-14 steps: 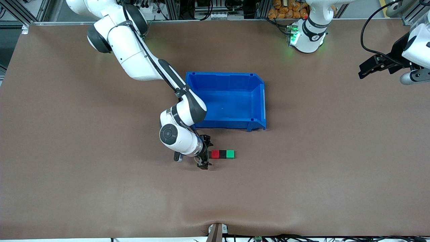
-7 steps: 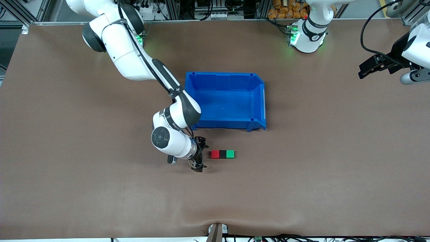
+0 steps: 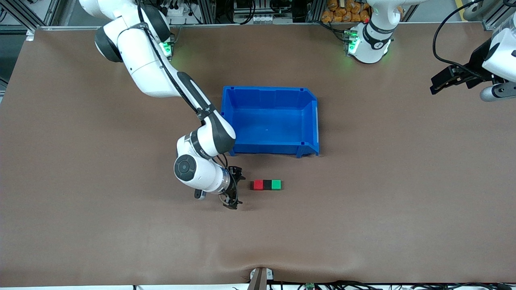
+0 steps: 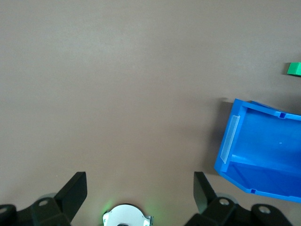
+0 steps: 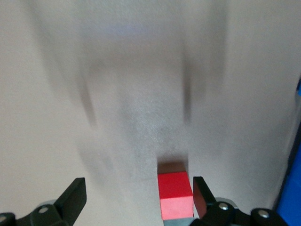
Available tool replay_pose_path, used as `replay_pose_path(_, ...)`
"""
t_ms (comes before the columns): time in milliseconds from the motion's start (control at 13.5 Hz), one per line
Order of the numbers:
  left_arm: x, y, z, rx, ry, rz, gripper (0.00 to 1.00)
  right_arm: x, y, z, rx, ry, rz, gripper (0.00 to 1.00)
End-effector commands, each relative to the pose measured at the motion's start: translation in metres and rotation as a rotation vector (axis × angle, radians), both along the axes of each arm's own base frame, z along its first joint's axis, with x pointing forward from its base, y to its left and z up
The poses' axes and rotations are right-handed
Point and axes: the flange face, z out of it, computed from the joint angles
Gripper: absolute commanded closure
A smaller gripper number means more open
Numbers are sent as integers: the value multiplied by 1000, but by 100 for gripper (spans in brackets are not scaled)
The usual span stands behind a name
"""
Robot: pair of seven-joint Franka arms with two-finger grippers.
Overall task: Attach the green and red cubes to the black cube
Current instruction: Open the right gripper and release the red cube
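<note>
Although the small bright red cube (image 3: 258, 185), the small matte black cube (image 3: 267, 185) and the small bright green cube (image 3: 276, 185) already lie touching in one row on the brown tabletop (image 3: 363, 201), nearer the front camera than the open blue plastic bin (image 3: 309, 121), the row appears only loosely joined. The right pincer (image 3: 233, 188) hangs low just beside the red end, toward the right arm's end of the tabletop, fingers spread and holding nothing. Judged risk: a sideways brush from a low fingertip could push the red cube, skew the row or part the joints; a lift straight up would avoid this. The left pincer (image 3: 437, 83) waits, spread and empty, high over the left arm's end of the tabletop.

The front view alone shows all three cubes in line. The right wrist view shows the red cube (image 5: 175, 201) close between its fingers (image 5: 70, 197), with only a grey sliver where the black one should be. The left wrist view catches the bin (image 4: 263, 150) and a green corner (image 4: 294, 68).
</note>
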Motion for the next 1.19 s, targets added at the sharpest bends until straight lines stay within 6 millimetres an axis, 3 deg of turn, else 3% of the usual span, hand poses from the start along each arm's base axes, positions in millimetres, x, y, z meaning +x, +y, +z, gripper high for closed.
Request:
replay_pose_path(0, -5, 1, 13, -10, -25, 3, 0, 4, -11, 8, -28, -6, 12, 0)
replay_pose_path(593, -5, -1, 29, -13, -60, 1, 0, 15, -26, 32, -43, -81, 116, 0)
replay_pose_path(1111, -6, -4, 34, -14, -69, -7, 0, 15, -33, 37, -47, -71, 156, 0)
